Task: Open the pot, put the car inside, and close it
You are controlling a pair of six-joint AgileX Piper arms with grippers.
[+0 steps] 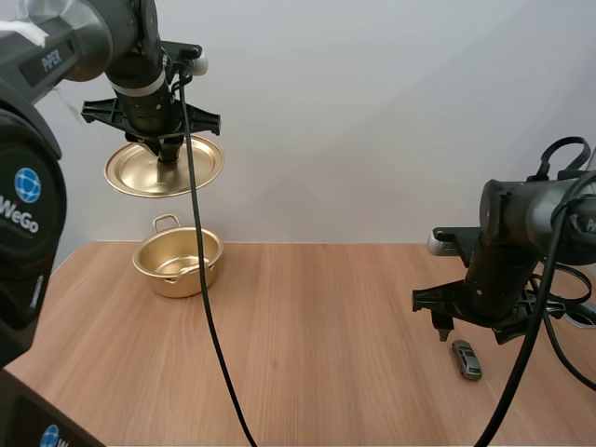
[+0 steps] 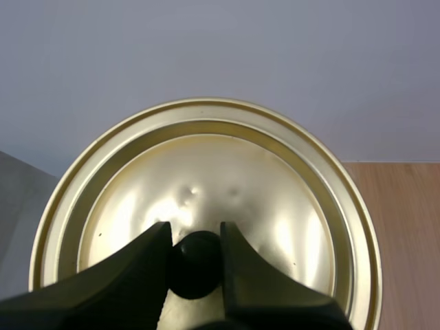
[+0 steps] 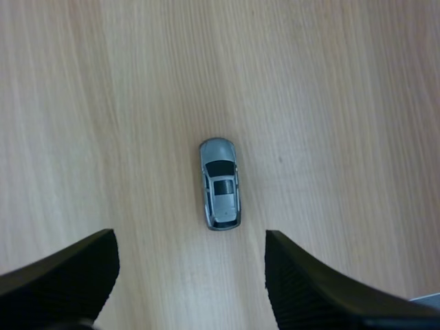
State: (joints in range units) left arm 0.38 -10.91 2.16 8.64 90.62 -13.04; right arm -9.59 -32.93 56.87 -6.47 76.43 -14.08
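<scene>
Currently: lid (image 2: 206, 165) aloft, car (image 3: 219, 183) on table (image 3: 344, 82)
Left gripper (image 2: 194, 237) clamps the gold lid's black knob (image 2: 196, 271) above the pot (image 1: 177, 264); right gripper (image 3: 189, 240), spread wide, hovers over the silver-grey car

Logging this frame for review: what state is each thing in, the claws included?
pot: open, standing on the table, no car inside.
lid: off the pot, held in the air by its knob.
car: on its wheels on the table, untouched.
left claw: shut on the lid's knob.
right claw: open, over the car.
</scene>
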